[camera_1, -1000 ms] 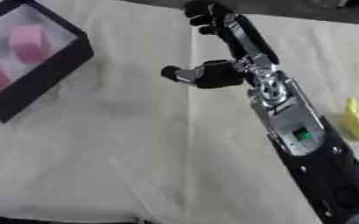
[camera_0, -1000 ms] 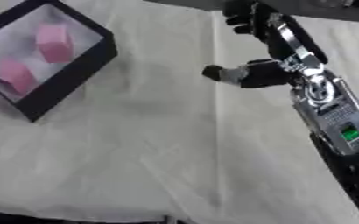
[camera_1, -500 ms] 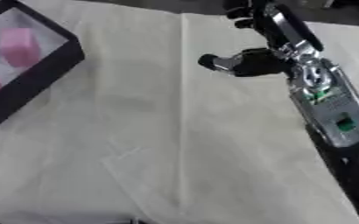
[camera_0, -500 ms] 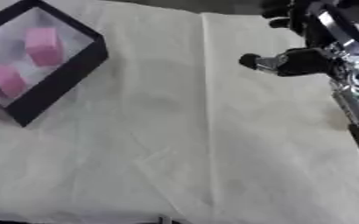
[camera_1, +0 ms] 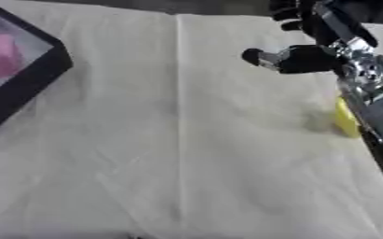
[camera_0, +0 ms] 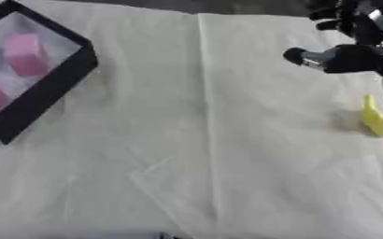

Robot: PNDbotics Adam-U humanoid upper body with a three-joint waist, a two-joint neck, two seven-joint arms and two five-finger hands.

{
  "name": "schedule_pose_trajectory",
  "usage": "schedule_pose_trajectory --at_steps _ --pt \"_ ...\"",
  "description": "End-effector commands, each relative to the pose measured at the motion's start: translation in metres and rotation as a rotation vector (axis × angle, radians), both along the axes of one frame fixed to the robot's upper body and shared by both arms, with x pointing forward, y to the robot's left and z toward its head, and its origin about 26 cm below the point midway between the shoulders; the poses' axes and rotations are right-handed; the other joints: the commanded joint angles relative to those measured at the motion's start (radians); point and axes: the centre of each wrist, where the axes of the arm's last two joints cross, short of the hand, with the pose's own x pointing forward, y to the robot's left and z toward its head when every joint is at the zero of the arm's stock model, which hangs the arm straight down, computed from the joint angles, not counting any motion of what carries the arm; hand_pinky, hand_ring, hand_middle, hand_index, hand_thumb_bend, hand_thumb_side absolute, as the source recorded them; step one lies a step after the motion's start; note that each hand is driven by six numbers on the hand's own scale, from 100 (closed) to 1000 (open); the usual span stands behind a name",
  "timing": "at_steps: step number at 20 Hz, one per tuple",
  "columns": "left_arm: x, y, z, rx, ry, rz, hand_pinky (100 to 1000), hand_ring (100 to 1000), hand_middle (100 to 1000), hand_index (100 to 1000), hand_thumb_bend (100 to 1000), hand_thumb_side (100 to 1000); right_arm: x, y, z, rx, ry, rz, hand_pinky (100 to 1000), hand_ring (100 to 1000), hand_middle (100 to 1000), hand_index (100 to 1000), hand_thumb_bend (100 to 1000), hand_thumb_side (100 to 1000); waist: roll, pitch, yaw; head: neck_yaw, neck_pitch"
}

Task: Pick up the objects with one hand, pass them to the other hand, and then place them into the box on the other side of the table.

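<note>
A small yellow object (camera_0: 378,121) lies on the white cloth near the right edge. My right hand (camera_1: 313,57) hovers above and behind it, at the far right of the table. It is open, with the thumb (camera_0: 302,56) pointing left and the fingers (camera_1: 289,11) stretched toward the far edge, and it holds nothing. In the right eye view my forearm (camera_1: 371,93) covers part of the yellow object. A black box (camera_0: 54,84) stands at the far left with two pink blocks (camera_0: 24,53) inside. My left hand shows in no view.
A white cloth (camera_0: 203,140) with a long crease down its middle covers the table. The table's far edge runs just behind my right hand. The near edge of the cloth shows at the bottom of the views.
My right hand has moved to the right and slightly away across the cloth, still holding nothing. The view has shifted a little too, and the yellow object now shows in the left eye view.
</note>
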Motion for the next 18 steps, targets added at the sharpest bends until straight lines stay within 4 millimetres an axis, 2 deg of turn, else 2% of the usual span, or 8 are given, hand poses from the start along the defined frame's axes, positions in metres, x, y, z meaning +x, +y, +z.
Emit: schedule_pose_trajectory --at_steps 1,6,11,12,13,18 --pt "-0.007 0.006 0.017 0.027 -0.043 0.015 678 665 676 782 270 451 -0.006 -0.021 0.017 -0.066 -0.036 -0.064 852 837 788 832 684 187 0.006 -0.012 -0.001 -0.019 -0.017" --pt "-0.007 0.007 0.017 0.025 -0.045 0.022 678 664 675 782 269 451 -0.01 -0.045 0.014 -0.138 -0.007 -0.135 855 839 790 835 685 208 0.007 -0.01 -0.003 -0.038 -0.019" --pt "-0.006 0.008 0.017 0.034 -0.04 0.025 680 666 676 782 273 449 -0.014 -0.066 0.006 -0.2 0.047 -0.189 857 844 794 837 689 220 0.009 -0.007 -0.003 -0.036 -0.025" --pt "-0.006 0.008 0.017 0.035 -0.04 0.026 680 666 676 782 267 449 -0.015 -0.068 0.005 -0.212 0.053 -0.196 858 845 796 839 637 183 0.009 -0.007 -0.004 -0.036 -0.025" --pt "-0.005 0.008 0.017 0.035 -0.039 0.028 680 666 676 782 273 449 -0.015 -0.072 0.005 -0.228 0.06 -0.202 860 849 801 842 693 225 0.009 -0.006 -0.004 -0.036 -0.025" --pt "-0.005 0.009 0.016 0.038 -0.036 0.035 681 666 675 782 273 448 -0.02 -0.089 0.004 -0.325 0.096 -0.221 865 857 809 847 693 236 0.011 -0.005 -0.005 -0.034 -0.024"
